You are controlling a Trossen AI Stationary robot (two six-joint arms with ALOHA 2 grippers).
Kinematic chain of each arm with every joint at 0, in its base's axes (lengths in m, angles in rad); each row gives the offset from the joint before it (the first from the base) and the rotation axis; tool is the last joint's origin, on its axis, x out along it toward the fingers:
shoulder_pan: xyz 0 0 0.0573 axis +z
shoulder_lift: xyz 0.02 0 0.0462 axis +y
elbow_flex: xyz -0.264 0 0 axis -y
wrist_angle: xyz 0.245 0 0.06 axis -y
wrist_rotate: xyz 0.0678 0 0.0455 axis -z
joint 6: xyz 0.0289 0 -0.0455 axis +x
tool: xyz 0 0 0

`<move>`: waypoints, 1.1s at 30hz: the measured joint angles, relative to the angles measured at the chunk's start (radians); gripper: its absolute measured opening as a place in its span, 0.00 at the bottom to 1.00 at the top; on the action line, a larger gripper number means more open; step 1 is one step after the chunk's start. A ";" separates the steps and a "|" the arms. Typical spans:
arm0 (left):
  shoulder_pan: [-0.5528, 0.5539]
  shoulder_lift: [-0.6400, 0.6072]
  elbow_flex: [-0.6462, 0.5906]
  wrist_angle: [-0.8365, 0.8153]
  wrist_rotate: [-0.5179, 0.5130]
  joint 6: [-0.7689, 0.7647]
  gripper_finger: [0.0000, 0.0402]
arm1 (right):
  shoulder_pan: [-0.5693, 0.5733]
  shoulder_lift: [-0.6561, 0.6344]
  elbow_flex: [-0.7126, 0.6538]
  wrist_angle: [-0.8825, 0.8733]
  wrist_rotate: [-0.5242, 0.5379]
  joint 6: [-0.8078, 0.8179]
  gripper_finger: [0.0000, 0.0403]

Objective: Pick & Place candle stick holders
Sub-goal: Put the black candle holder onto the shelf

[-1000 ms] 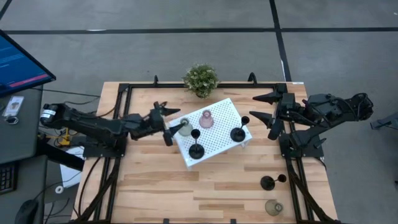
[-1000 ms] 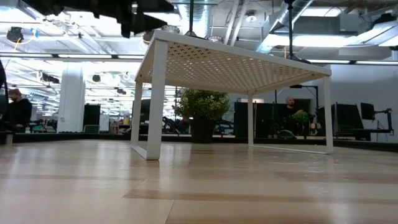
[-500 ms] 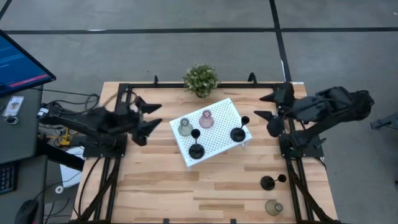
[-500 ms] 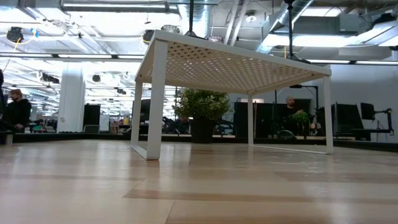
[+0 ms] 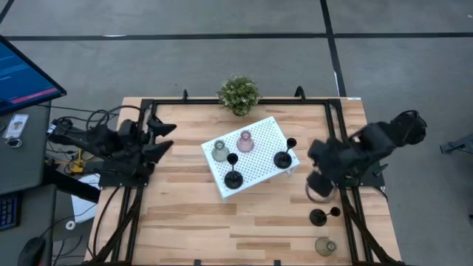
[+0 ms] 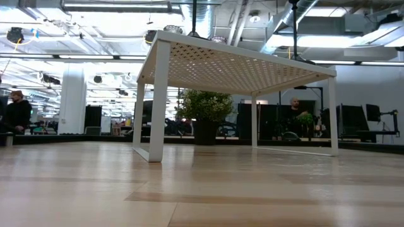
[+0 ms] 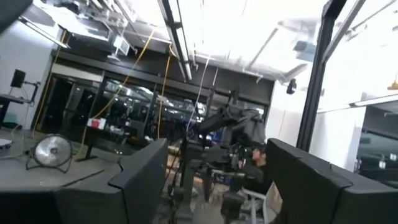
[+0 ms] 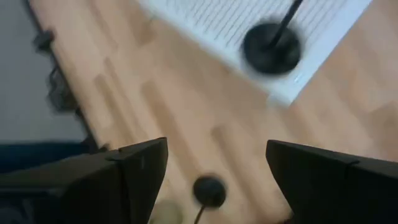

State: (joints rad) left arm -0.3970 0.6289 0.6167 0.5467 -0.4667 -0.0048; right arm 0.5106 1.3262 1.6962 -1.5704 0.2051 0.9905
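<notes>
1. The right gripper (image 5: 319, 185) hung open above the table's right side, near a black holder (image 5: 318, 216).
2. The left gripper (image 5: 160, 138) waited open at the left edge.
3. Four holders stood on the white tray (image 5: 273, 133).

Left claw (image 5: 161, 138) spread wide at the table's left edge, right claw (image 5: 318, 185) splayed, pointing down

Four holders (image 5: 245, 140) stand on the tray, apparently two (image 5: 318, 216) beside it.
</notes>
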 joint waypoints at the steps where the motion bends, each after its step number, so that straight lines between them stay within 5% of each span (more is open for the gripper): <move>1: -0.003 -0.001 0.000 0.001 0.000 0.000 0.68 | 0.013 0.004 -0.005 0.000 -0.018 0.024 0.66; 14: -0.031 -0.002 -0.001 0.000 0.001 0.000 0.68 | 0.395 0.063 -0.015 0.000 -0.248 0.692 0.66; 23: -0.036 -0.002 -0.001 -0.001 0.008 0.000 0.68 | 0.594 0.104 -0.015 -0.001 -0.289 1.074 0.66; 33: -0.036 -0.002 -0.001 -0.001 0.013 0.000 0.68 | 0.653 0.276 -0.016 -0.001 -0.269 1.126 0.66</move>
State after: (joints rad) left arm -0.4328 0.6270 0.6159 0.5457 -0.4534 -0.0048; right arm 1.1637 1.6023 1.6798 -1.5710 -0.0640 2.1169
